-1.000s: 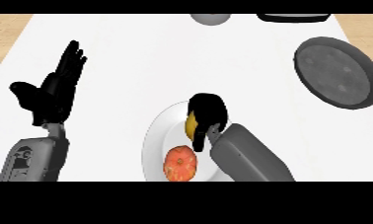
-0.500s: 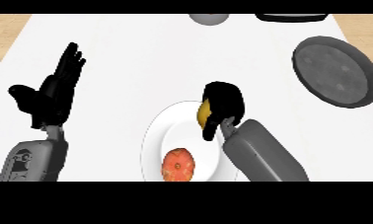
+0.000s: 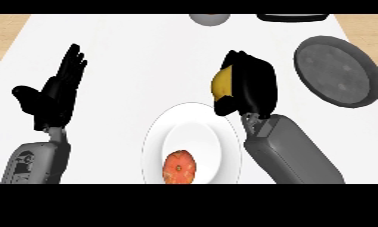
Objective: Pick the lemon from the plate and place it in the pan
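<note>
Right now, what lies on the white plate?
Only a red-orange fruit. The lemon is off it, in the right hand; the forearm is just to the right of the plate.

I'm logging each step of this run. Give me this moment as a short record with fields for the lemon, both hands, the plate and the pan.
lemon: yellow, in the right hand, off the plate
right hand: fingers curled round the lemon, between plate and pan
left hand: open, fingers up, resting at the view's left
plate: white, holds a red-orange fruit
pan: grey, at the view's right, lemon not yet in it
</note>
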Robot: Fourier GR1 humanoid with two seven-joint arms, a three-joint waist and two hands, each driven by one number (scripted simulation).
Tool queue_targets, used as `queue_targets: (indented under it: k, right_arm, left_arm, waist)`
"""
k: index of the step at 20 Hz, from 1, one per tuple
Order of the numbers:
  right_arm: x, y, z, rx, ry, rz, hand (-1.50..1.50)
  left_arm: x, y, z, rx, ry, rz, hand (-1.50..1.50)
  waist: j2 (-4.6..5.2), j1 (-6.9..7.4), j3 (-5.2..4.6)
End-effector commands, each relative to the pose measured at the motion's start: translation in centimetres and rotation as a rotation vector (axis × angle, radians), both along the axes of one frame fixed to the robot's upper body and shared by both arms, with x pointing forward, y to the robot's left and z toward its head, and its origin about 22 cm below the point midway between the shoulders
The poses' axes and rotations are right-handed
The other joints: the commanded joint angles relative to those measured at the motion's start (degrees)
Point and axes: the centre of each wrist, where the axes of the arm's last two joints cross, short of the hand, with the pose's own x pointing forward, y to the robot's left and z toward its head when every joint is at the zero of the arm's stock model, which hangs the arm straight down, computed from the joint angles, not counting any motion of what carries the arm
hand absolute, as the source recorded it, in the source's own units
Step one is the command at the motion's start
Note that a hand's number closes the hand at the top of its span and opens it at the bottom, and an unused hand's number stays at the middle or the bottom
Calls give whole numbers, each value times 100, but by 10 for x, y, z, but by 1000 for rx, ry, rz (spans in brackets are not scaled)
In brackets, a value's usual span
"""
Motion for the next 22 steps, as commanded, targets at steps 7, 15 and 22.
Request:
queue_targets:
  k: [7,15,22]
  right_arm:
    - [13,-88,45,182,-252,-184,150]
    - [36,-206,8,249,-276,-305,150]
    - [57,-296,-14,77,-282,-400,150]
  left_arm:
    - [8,5,-4,-9,2,-13,0]
    - [10,1,6,1,-11,-13,0]
    - [9,4,11,-7,-23,-46,0]
  waist:
    - [40,35,2]
    - [55,85,6]
    - [105,211,10]
